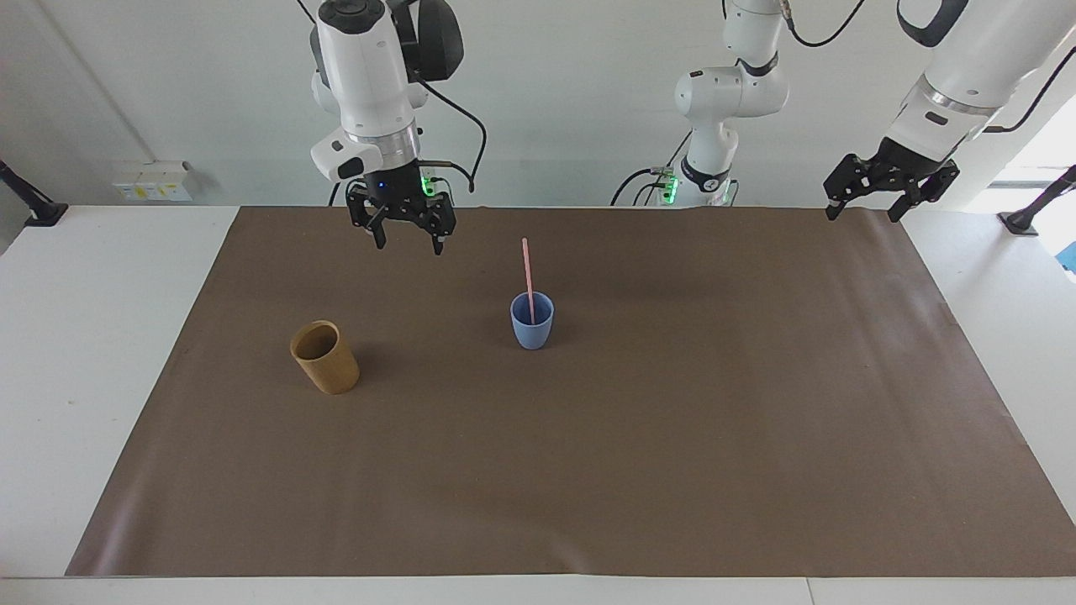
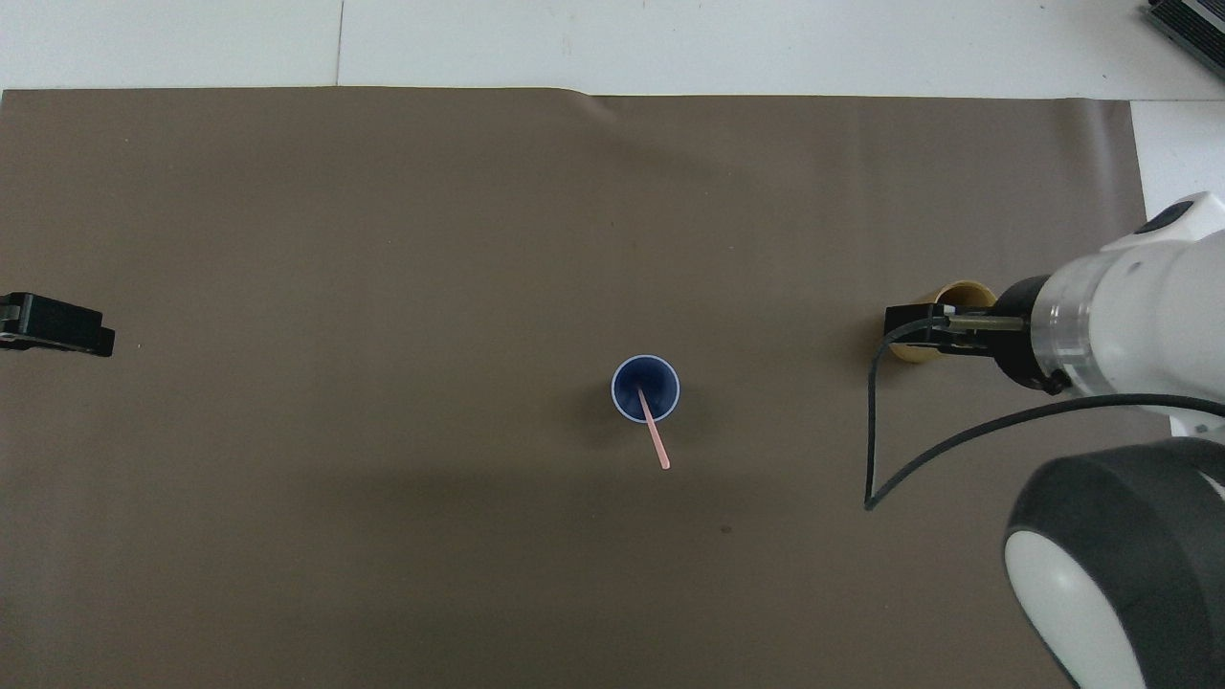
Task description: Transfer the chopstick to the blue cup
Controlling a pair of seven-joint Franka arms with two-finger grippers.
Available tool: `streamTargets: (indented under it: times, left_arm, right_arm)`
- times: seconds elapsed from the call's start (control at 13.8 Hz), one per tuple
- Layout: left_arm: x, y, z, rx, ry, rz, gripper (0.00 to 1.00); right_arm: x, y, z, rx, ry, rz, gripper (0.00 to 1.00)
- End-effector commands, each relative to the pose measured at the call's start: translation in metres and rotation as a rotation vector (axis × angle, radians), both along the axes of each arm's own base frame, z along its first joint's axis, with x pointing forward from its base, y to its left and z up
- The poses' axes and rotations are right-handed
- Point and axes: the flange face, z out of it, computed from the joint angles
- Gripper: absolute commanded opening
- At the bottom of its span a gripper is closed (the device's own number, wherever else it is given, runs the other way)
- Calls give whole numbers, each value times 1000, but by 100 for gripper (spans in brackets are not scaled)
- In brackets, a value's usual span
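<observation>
**One chopstick stands in the blue cup, both grippers empty**

One pale pink chopstick (image 1: pixel 527 277) stands with its lower end inside the blue cup (image 1: pixel 532 329), its upper part rising well above the rim and leaning slightly toward the robots. Nothing holds it. The light-blue tumbler sits upright on the brown mat (image 1: pixel 588 470), about midway between the two arms' ends of the table.

The right gripper (image 1: pixel 404 238) hangs in the air over the mat, on the right arm's side of the blue cup and apart from it. Its fingers are spread wide and carry nothing. In the overhead view it (image 2: pixel 914 321) covers part of the tan cup (image 2: pixel 965 292), yet the facing view shows it raised well above that cup.

The tan cylindrical cup (image 1: pixel 324 357) stands on the mat toward the right arm's end, slightly farther from the robots than the blue cup, upright.

The left gripper (image 1: pixel 864 210) waits over the mat's edge at the left arm's end, its fingers apart and empty.
</observation>
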Motion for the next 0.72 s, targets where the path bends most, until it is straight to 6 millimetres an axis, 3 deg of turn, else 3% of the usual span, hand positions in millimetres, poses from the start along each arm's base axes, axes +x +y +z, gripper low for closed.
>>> streamTargets:
  times: [0.0,0.22,0.43,0.65]
  left_arm:
    - [-7,5,4,8,-2,0,100]
    - [-7,5,4,8,-2,0,100]
    - [-7,5,4,8,-2,0,100]
    - [-7,5,4,8,-2,0,100]
  right_arm:
    - [16,-23,22,-23,18,-16,100]
    - [32,-41,27,-27,107,-2,100]
    - [34,-44,27,-97,122,170,100]
    - [34,-49,26,-68,111,118,100]
